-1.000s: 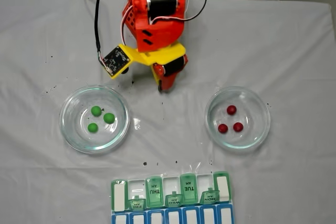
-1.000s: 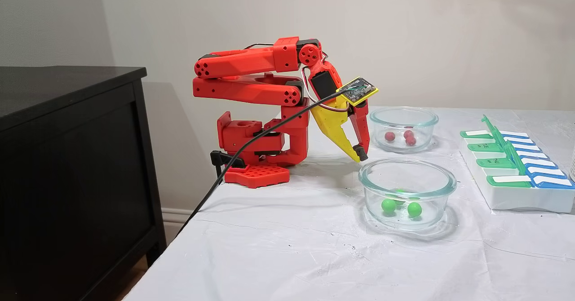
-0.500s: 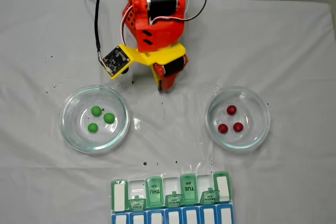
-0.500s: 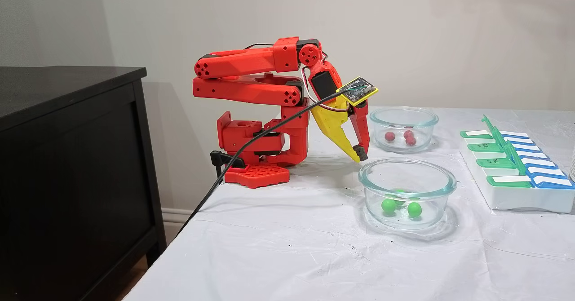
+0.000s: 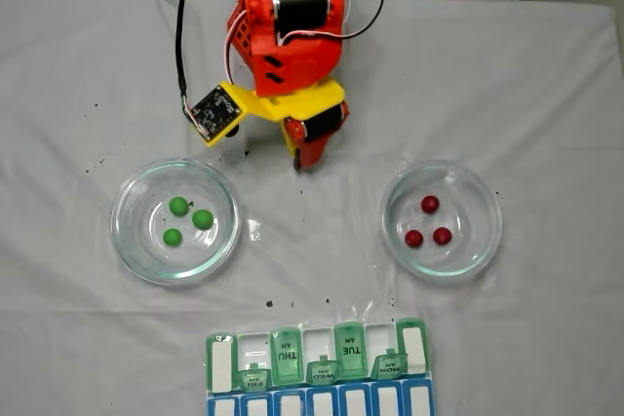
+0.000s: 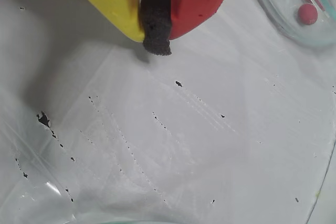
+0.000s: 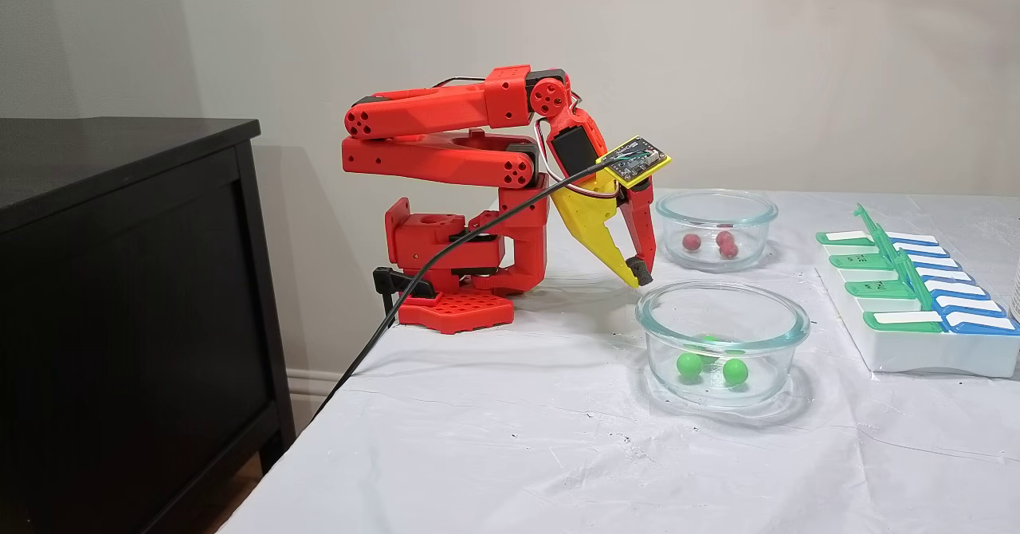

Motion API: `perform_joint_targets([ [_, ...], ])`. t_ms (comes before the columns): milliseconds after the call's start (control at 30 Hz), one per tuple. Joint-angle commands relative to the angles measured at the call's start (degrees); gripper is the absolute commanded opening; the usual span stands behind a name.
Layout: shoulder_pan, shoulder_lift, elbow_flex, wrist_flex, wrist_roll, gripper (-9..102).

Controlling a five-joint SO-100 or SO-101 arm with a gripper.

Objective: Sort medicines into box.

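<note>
The pill box (image 5: 319, 369) lies flat at the bottom edge of a fixed view, with its long side running left to right. Its words MON, TUE, WED and THU read upside down there. It has a row of see-through green lids, some tipped up, and a blue row below them. In a fixed view from the side the pill box (image 7: 916, 311) sits at the far right of the table (image 7: 510, 454).

There are two round glass bowls. The left glass bowl (image 5: 128, 241) holds three bright green balls (image 5: 187, 219). The right glass bowl (image 5: 485, 241) holds three dark red balls (image 5: 428, 225). That makes six tiny round balls.

The gripper (image 5: 305, 160) hangs above the white table between the two bowls. In the wrist view the gripper (image 6: 156, 27) has its yellow and red fingers pressed together on a dark foam pad, holding no ball. Small black specks (image 6: 44, 119) dot the cloth.
</note>
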Motion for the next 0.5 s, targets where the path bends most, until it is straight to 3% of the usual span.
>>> perform_joint_targets([
  [0, -0.62, 0.26, -3.08, -0.7, -0.18, 0],
  [467, -1.05, 0.26, -3.08, -0.62, -2.02, 0],
])
